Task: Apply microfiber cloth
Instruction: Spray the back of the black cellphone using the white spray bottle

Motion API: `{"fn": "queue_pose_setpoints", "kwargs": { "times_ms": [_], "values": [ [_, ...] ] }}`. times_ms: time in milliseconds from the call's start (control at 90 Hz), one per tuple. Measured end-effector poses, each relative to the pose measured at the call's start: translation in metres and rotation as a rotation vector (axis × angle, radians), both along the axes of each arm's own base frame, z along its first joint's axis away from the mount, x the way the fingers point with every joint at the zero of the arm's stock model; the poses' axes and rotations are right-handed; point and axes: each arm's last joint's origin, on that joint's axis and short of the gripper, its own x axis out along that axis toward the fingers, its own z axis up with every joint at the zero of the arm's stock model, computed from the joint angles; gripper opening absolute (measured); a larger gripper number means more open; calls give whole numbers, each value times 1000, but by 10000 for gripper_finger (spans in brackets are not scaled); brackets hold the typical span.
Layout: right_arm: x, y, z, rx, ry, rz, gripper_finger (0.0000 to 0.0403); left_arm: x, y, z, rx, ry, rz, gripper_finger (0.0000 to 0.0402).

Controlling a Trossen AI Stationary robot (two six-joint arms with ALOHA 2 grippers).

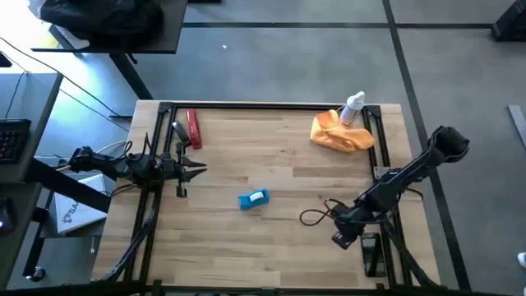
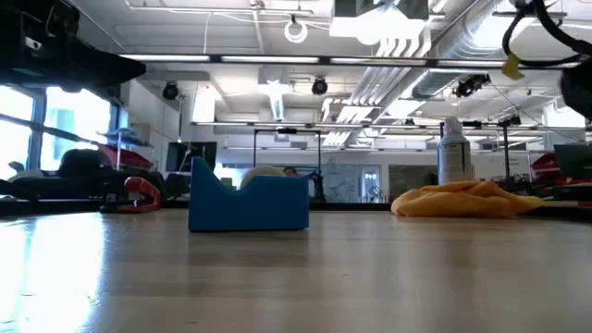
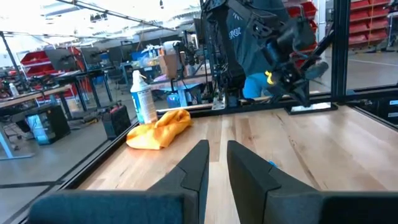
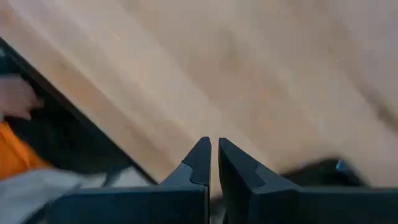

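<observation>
The orange microfiber cloth (image 1: 341, 133) (image 2: 467, 199) (image 3: 160, 129) lies crumpled on the wooden table at the far right, and no gripper touches it. My left gripper (image 1: 201, 171) (image 3: 217, 149) hovers at the table's left side, level and pointing toward the right edge. Its fingers are a narrow gap apart with nothing between them. My right gripper (image 1: 341, 238) (image 4: 214, 146) is near the table's near right corner, pointing down at the wood. It is shut and holds nothing.
A white spray bottle (image 1: 353, 107) (image 2: 451, 153) stands just behind the cloth. A small blue tape dispenser sits mid-table. A red tool (image 1: 194, 129) lies at the far left. A black frame rail (image 1: 271, 105) borders the table.
</observation>
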Motion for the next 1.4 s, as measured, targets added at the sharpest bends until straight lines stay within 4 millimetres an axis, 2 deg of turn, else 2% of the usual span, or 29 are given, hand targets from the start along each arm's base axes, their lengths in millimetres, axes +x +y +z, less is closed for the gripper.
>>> {"fn": "queue_pose_setpoints", "kwargs": {
  "times_ms": [289, 533, 733, 922, 1067, 1400],
  "values": [
    [-20, 21, -6, 32, 99, 135, 0, 0, 0, 0, 0, 0, 0, 39],
    [-42, 29, -14, -73, 195, 202, 0, 0, 0, 0, 0, 0, 0, 39],
    [-44, 34, -29, -123, 221, 280, 0, 0, 0, 0, 0, 0, 0, 39],
    [-23, 19, -35, -99, 193, 289, 0, 0, 0, 0, 0, 0, 0, 39],
    [1, 4, -30, -126, 74, 295, 0, 0, 0, 0, 0, 0, 0, 39],
    [46, -44, -20, -420, -218, 376, 0, 0, 0, 0, -50, -11, -2, 39]
  ]
}}
